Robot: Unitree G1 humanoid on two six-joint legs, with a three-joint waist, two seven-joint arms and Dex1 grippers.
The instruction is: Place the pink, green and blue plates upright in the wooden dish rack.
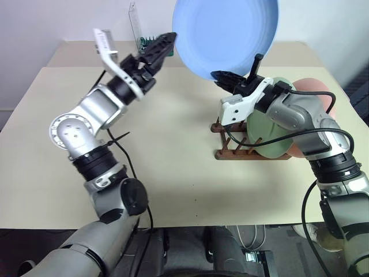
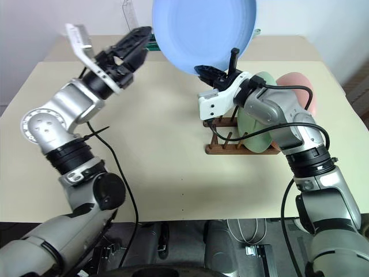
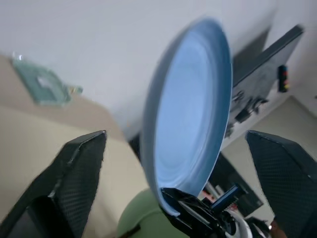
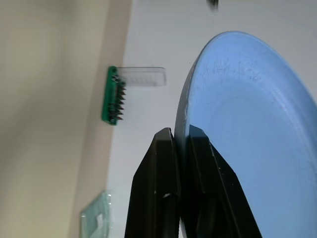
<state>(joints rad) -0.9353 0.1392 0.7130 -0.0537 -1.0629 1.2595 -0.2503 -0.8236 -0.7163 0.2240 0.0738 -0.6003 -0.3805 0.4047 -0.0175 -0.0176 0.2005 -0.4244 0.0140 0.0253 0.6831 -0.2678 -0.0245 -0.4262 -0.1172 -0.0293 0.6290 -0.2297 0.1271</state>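
The right gripper (image 1: 230, 80) stood clamped on the lower rim of the blue plate (image 1: 226, 36), which it held edge-up in the air above the table, its black fingers pinching the lip from both faces. Across from it, at about nine o'clock of the plate, the left gripper (image 1: 164, 45) hovered with its fingers spread wide apart, close beside the rim but clear of it and holding nothing. The plate looked rigid, smooth and light, probably plastic or melamine; held by one point low on its edge it seemed liable to pivot or slip, so the rim, well down toward the bottom, appeared the sensible place to grip it. Below and behind the right arm, at roughly four o'clock of the blue plate, the wooden dish rack (image 1: 230, 153) sat on the table with the green plate (image 1: 271, 138) already standing upright between its pegs and the pink plate (image 1: 314, 88) upright just behind it. The beige table (image 1: 173, 173) was a flat matte surface offering little friction to a sliding plate. Farther off, near the back edge at about nine o'clock of the blue plate, stood a small green block (image 1: 145, 41) with a clear panel, against a plain white wall (image 1: 46, 23).
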